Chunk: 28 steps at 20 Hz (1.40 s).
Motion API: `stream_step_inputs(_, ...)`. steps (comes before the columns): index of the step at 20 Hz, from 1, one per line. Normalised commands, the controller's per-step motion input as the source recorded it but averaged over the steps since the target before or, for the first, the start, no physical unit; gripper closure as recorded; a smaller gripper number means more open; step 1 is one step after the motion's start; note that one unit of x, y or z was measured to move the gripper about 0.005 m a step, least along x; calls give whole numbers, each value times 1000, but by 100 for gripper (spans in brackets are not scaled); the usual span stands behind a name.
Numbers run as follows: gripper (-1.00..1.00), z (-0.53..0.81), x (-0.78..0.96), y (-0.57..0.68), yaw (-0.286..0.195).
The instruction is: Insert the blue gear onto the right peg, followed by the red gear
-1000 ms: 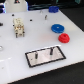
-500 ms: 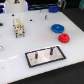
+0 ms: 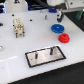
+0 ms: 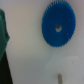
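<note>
The blue gear [image 3: 58, 28] is lying flat on the white table [image 3: 15, 57] toward the exterior view's right, with the smaller red gear [image 3: 63, 37] sitting just beside it on the nearer side; in the wrist view the blue gear [image 4: 59, 27] is showing its centre hole. Both are resting well apart from the grey black-rimmed plate [image 3: 44, 55], where the right peg [image 3: 50, 50] is standing upright beside its twin. The gripper [image 3: 61, 15] is hovering above the blue gear, too blurred to tell how its jaws are standing.
</note>
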Motion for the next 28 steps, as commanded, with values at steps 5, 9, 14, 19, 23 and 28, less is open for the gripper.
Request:
stream_step_inputs(5,-100,-525,-293,-267,0)
stream_step_inputs(9,-100,-440,-295,-267,0)
stream_step_inputs(14,-100,-187,-239,-94,0)
stream_step_inputs(19,-100,161,-405,-6,0)
stream_step_inputs(23,100,-26,-314,-63,0)
stream_step_inputs(28,100,-111,-143,-96,0)
